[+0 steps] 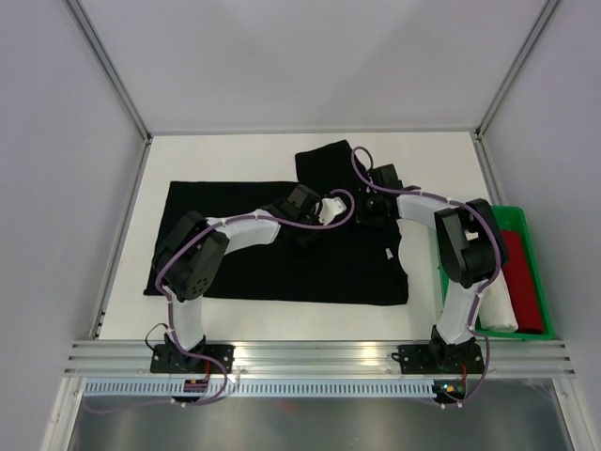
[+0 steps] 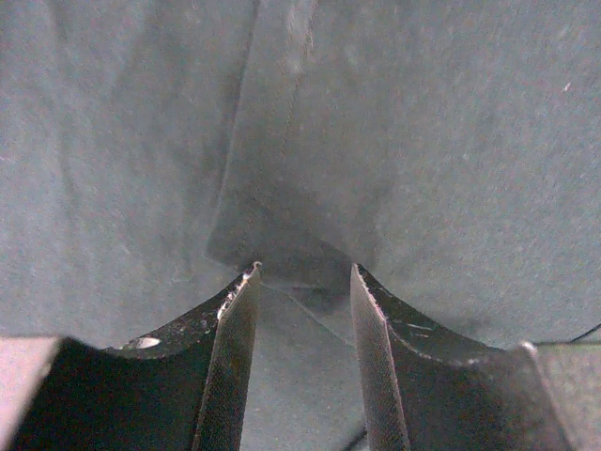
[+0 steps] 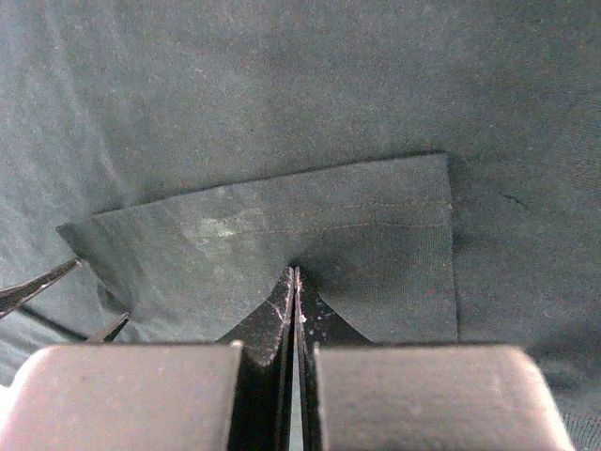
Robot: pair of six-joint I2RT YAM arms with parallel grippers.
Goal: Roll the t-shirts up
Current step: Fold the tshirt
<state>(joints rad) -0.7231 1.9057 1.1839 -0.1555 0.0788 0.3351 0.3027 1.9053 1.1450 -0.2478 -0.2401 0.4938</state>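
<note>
White walls with aluminium corner posts close in a white counter (image 1: 235, 155), and most of its middle is covered by the black t-shirt (image 1: 244, 268), spread flat with its hem toward the left and one sleeve reaching up toward the back wall. A small white mark shows on the cloth near its right edge; nothing on it can be read from above.

Over the shirt's centre, the left claw (image 2: 302, 274) hovers low, pointing right. Its wrist view shows the fingers (image 2: 230, 343) standing about halfway apart, a folded flap of black cloth lying just ahead of the tips and partly between them; whether the pads actually touch the cloth cannot be told.

Just to the right, the right claw (image 3: 295, 274) comes in from the other side, facing the left one. Its jaws are pressed fully together at the near edge of a folded sleeve panel with a stitched hem line; whether any cloth is caught between them cannot be told. The left fingers' tips peek in at that view's left edge.

At the far right a green bin (image 1: 526, 221) sits beside the counter's edge, holding a red roll (image 1: 524, 282) and a white roll (image 1: 496, 305) side by side.
</note>
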